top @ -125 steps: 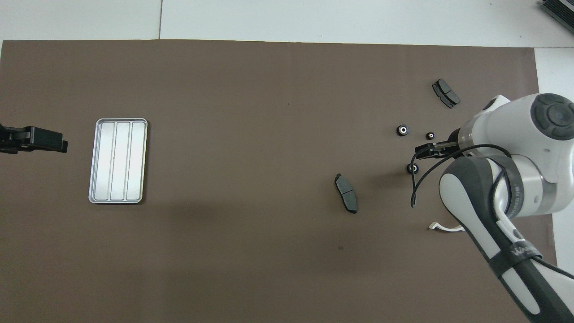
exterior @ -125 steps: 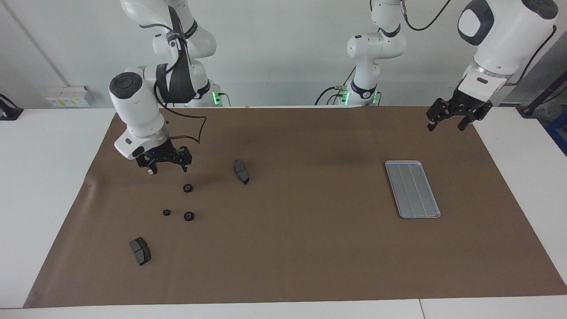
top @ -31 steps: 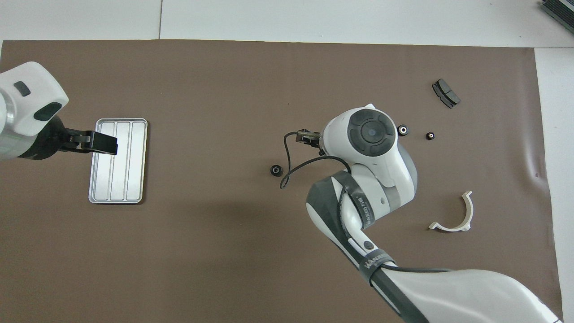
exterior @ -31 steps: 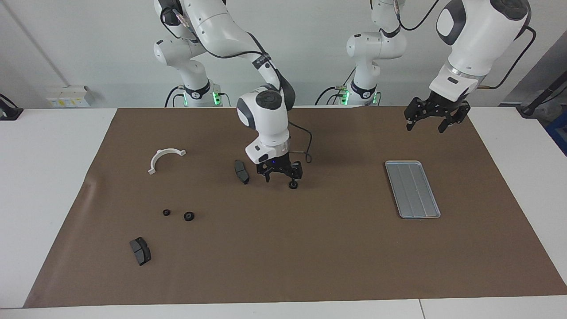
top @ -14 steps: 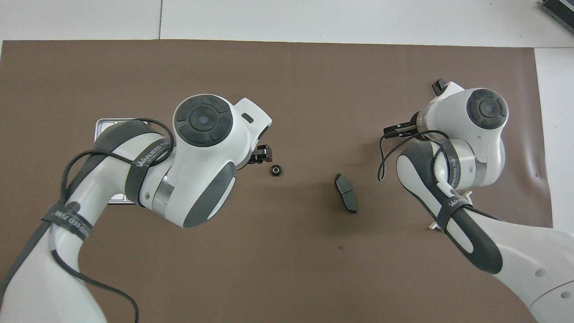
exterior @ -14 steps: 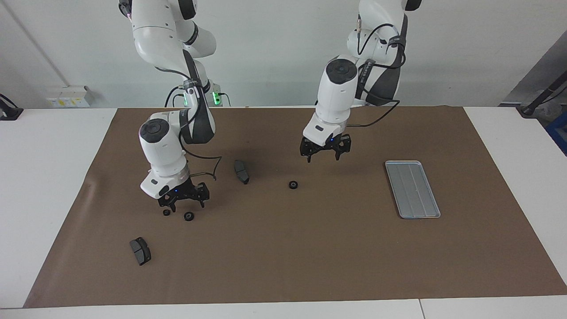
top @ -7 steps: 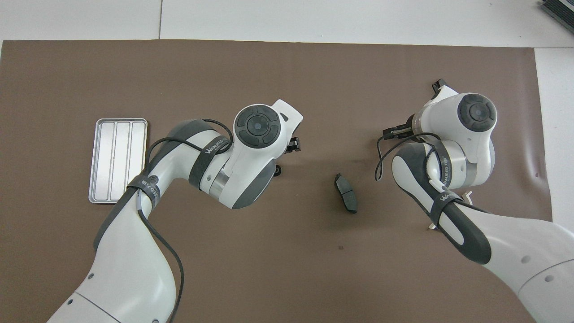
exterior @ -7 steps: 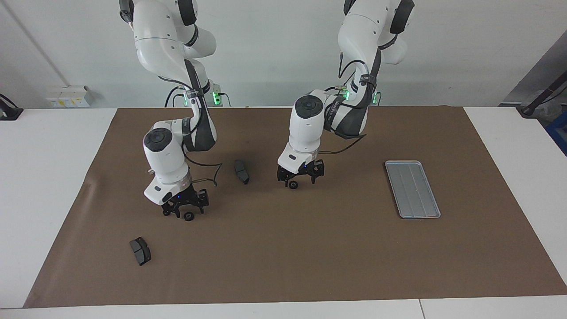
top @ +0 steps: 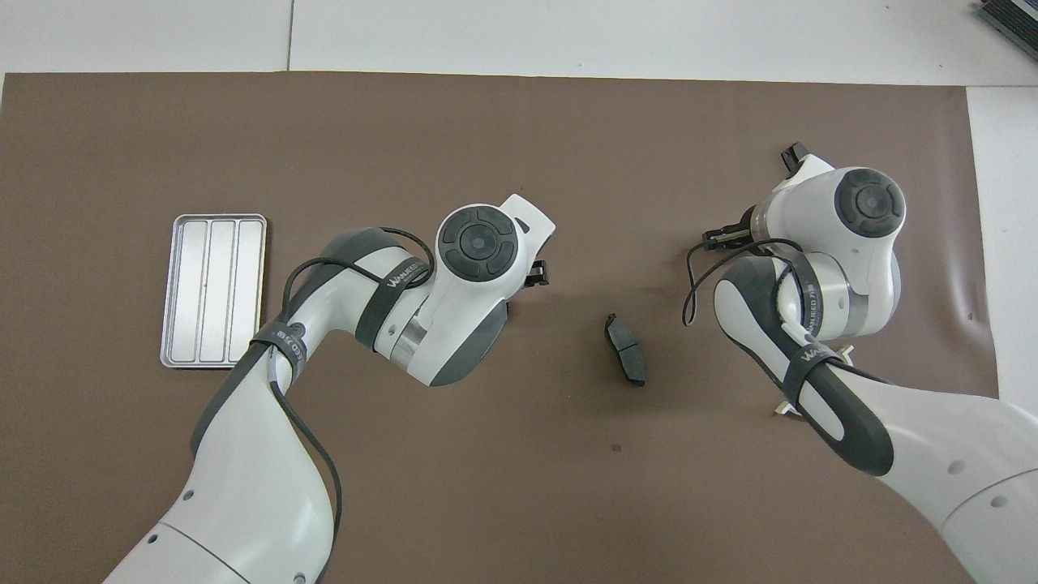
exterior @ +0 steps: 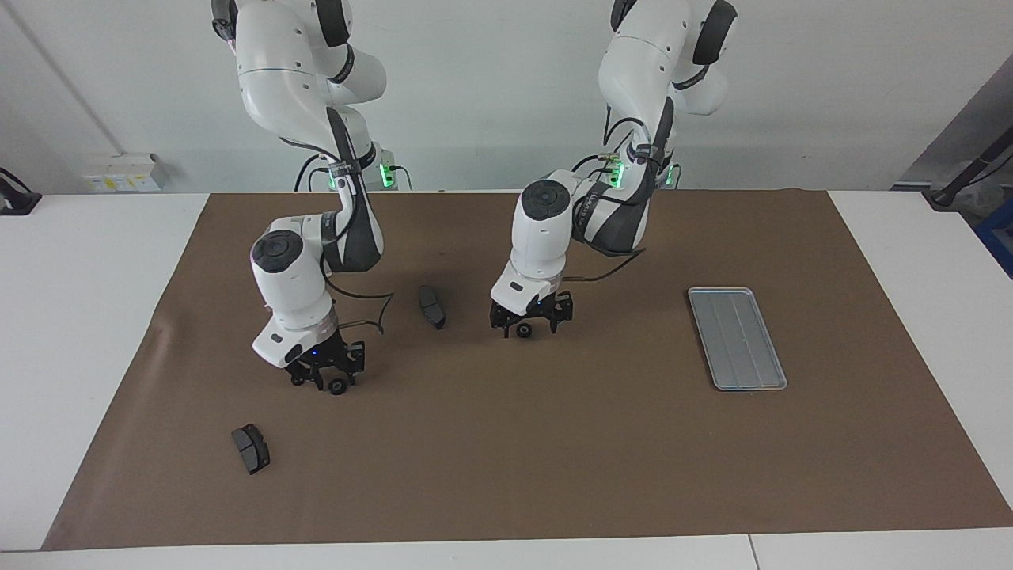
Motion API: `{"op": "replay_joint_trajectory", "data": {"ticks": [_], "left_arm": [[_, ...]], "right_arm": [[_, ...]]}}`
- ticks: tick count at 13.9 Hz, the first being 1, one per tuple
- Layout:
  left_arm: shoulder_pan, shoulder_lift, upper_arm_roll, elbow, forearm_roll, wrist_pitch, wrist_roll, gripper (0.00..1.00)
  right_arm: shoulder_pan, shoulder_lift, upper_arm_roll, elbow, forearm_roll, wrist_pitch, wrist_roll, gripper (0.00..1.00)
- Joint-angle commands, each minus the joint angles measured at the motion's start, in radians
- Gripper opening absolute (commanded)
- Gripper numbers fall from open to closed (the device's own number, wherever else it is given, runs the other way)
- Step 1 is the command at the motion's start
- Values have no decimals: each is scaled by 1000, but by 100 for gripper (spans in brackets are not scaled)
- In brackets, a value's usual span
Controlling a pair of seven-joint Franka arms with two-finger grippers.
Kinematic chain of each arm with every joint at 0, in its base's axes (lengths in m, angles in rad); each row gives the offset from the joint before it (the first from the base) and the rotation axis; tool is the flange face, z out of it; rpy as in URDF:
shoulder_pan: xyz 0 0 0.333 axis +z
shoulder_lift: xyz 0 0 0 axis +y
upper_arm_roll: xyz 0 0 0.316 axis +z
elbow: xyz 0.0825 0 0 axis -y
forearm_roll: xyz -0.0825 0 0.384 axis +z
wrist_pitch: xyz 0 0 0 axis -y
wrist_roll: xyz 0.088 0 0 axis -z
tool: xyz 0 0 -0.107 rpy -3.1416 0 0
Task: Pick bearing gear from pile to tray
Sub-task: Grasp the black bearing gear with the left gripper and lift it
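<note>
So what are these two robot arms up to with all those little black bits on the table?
They are sorting small parts. The left gripper, fingers open, is coming down over a small black round gear mid-table. The right gripper is down over two more black gears at its own end of the table; whether it grips one cannot be told. The flat silver-grey metal tray holds nothing. Two dark grey curved pads lie untouched.

Robotics lab bench. Two white Franka arms (exterior: 297, 261) bolted at the table's edge, green status lights at their bases. White table (exterior: 87, 317) covered by a brown paper mat (exterior: 554, 443). Plain white wall, a small wall socket box (exterior: 123, 172), cables trailing. Loose machine parts scattered on the mat.
</note>
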Motion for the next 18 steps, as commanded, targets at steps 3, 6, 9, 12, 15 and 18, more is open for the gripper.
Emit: {"op": "replay_joint_trajectory", "data": {"ticks": [3, 6, 9, 12, 15, 18], "left_arm": [[-33, -19, 12, -102, -1, 94, -16, 100], [-33, -25, 12, -123, -1, 111, -22, 100], [-44, -27, 12, -132, -1, 112, -31, 92], [-47, -27, 12, -139, -1, 112, -34, 70], [-47, -27, 12, -139, -1, 111, -34, 59], [-46, -27, 12, -140, -1, 111, -34, 50]], "right_arm": [[-19, 5, 13, -4, 5, 21, -22, 53], [-17, 5, 14, -4, 5, 21, -16, 12], [-16, 5, 15, -4, 7, 18, -2, 0], [-13, 2, 13, 4, 7, 5, 1, 0], [-11, -19, 13, 10, 7, -11, 19, 0], [-10, -33, 13, 18, 8, -32, 41, 0]]}}
